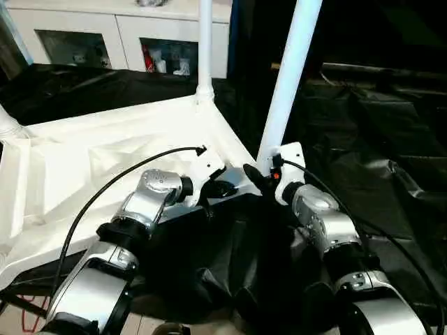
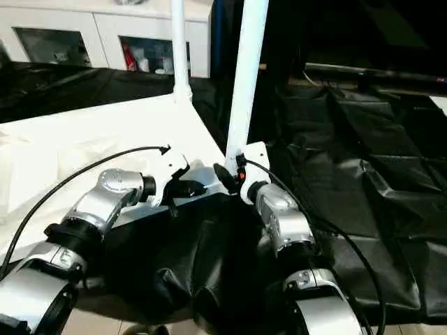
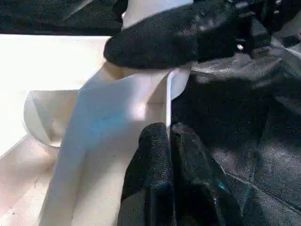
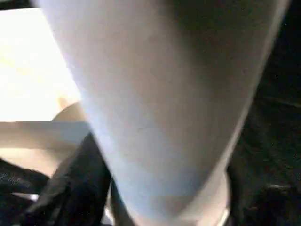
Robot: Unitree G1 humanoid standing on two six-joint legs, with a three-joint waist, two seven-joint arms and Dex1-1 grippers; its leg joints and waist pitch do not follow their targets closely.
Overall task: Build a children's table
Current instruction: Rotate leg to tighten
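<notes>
While right tool (image 1: 260,176) grips leg (image 1: 288,84) at centre frame and left tool (image 3: 170,141) pinches tabletop (image 1: 105,150) rim shut, keep leg plumb, press squarely into socket.

I seem to be in a lived-in room, set up for assembly work. A white glass-door cabinet (image 1: 119,35) with small figurines stands ahead, and black plastic sheeting (image 1: 377,153) covers the surface I work on.

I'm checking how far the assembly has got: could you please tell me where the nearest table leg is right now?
In the left eye view the nearest leg rises, leaning slightly, from the tabletop corner closest to the robot, right of centre, with the right pincer at its base.
</notes>
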